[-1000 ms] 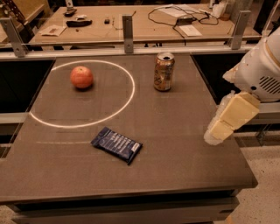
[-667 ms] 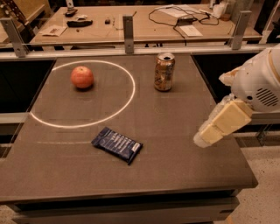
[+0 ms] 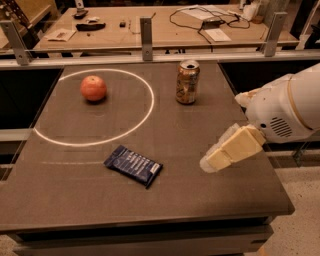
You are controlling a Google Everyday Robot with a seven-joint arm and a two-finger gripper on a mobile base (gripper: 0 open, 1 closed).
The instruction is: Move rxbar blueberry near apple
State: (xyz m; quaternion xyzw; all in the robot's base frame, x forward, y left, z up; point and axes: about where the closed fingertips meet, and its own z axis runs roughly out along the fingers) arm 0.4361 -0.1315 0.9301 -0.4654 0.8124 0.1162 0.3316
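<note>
The rxbar blueberry is a flat dark navy wrapper lying at an angle on the dark table, near its front middle. The apple is red-orange and sits at the back left, inside a white circle drawn on the table. My gripper hangs over the right part of the table, to the right of the bar and apart from it. It holds nothing that I can see.
A gold-brown drink can stands upright at the back middle of the table. A rail with metal posts runs behind the table. A workbench with cables and tools lies beyond.
My gripper has moved left and a little lower over the table, closer to the bar. The bar, apple and can have not moved.
</note>
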